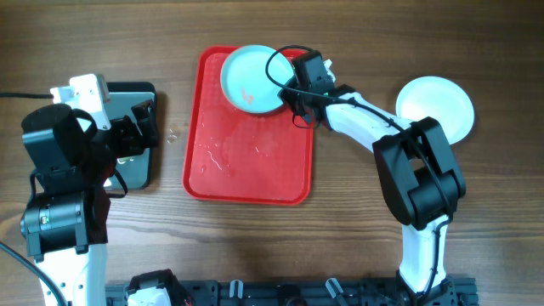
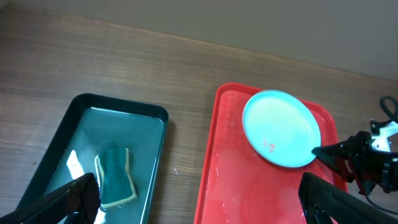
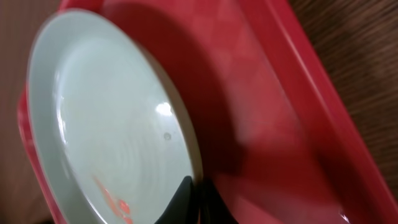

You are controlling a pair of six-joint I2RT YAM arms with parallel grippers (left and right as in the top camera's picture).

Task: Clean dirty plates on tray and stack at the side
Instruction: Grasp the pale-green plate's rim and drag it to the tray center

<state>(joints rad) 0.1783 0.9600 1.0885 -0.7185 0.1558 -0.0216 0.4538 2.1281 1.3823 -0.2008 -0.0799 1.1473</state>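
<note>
Right claw is clenched on the near-right rim of the turquoise plate, its dark fingertips pinching that edge. Beneath everything is the wooden bench, which carries the red tray; the tray's long axis runs from the robot's side to the far side. The turquoise plate lies at the tray's far end, just left of the right claw, with a red smear on its face. A white plate rests on the bench, right of the tray. Left claw hangs released over the black tray, where a sponge lies.
</note>
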